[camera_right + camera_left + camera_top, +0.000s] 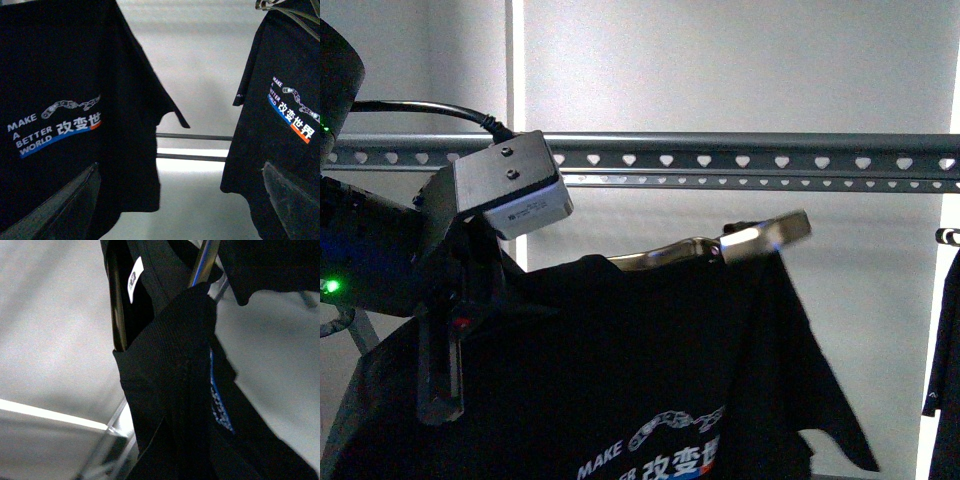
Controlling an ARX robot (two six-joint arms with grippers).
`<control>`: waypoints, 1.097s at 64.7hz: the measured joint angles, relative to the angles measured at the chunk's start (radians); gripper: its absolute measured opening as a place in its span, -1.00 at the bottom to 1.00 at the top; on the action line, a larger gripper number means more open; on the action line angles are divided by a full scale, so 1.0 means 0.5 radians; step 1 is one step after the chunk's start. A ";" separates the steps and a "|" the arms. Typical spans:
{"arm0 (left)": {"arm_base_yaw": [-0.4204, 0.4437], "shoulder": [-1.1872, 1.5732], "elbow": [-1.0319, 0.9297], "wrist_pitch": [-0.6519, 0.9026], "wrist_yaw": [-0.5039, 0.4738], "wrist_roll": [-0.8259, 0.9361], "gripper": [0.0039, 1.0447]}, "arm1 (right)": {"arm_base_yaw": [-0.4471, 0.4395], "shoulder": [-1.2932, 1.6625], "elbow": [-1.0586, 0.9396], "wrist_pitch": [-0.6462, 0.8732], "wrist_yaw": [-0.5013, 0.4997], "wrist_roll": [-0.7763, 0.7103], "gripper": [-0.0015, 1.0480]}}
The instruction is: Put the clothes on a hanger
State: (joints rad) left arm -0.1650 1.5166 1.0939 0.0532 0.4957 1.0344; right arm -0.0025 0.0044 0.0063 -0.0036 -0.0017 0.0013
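Pale wall [740, 60] behind. Rack rail [740, 143] runs level above T-shirt [620, 370]; my left gripper [450, 340] nearest, grip unclear; right gripper [182, 202] spread, empty.

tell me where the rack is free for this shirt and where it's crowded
Free: the rack rail right of the left arm, bare above the T-shirt; also the gap between its sleeve and the other black garment at the right edge. Crowded: the left end, where arm and shirt overlap.
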 joint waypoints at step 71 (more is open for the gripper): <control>0.040 0.124 0.022 0.483 0.568 1.330 -0.93 | -0.066 0.057 0.041 -0.101 -0.242 -0.069 0.86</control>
State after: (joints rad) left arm -0.1448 1.5784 1.1049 0.2947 0.7795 1.6993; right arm -0.0353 0.0330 0.0269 -0.0540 -0.1226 -0.0330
